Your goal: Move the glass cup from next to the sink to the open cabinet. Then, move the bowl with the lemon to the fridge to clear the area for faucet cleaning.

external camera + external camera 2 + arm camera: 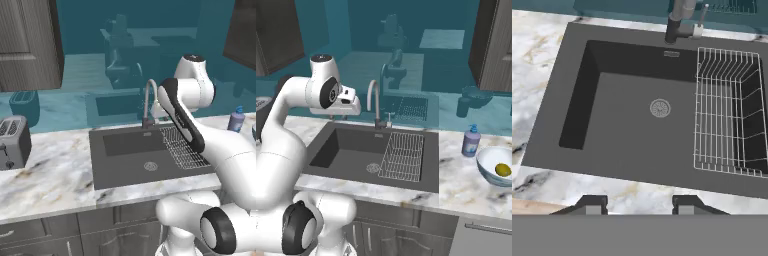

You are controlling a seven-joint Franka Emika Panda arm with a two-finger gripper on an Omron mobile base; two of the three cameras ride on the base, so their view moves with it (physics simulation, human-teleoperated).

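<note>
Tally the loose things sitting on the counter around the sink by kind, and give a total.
Toasters: 1, the toaster left of the sink
Soap bottles: 1, the blue soap bottle right of the sink
Bowls: 1, the bowl near the right edge
Lemons: 1, the lemon inside the bowl
Total: 4

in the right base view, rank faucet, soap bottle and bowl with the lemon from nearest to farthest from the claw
1. faucet, just right of the claw, behind the sink
2. soap bottle, on the counter right of the sink
3. bowl with the lemon, far right
</note>
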